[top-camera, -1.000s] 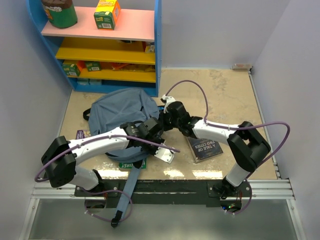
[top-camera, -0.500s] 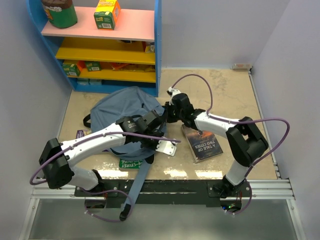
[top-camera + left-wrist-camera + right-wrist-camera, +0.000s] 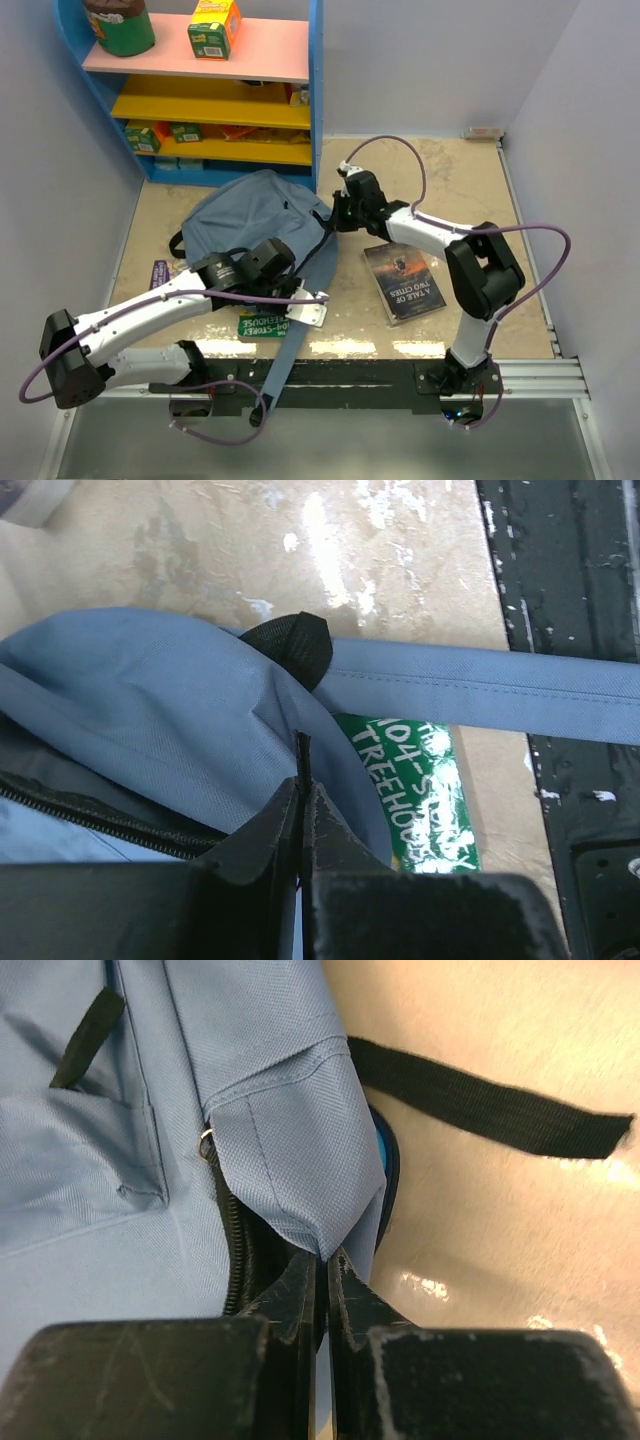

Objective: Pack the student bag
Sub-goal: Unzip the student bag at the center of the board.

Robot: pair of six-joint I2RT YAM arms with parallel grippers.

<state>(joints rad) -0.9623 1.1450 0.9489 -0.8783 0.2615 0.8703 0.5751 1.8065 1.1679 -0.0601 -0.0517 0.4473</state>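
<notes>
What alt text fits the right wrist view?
The right pincer is shut on a corner flap of the slate-blue student bag, beside its black zipper. A black webbing strap lies across the beige tabletop to the right.

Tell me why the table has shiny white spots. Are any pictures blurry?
Top external view: light bounces off the table near the front edge, making white patches; everything else sharp. Left wrist view: more white glare up top; the student bag is crisp, the left gripper dark and soft. Right wrist view: shiny spots at right; the right gripper looks blurry.
</notes>
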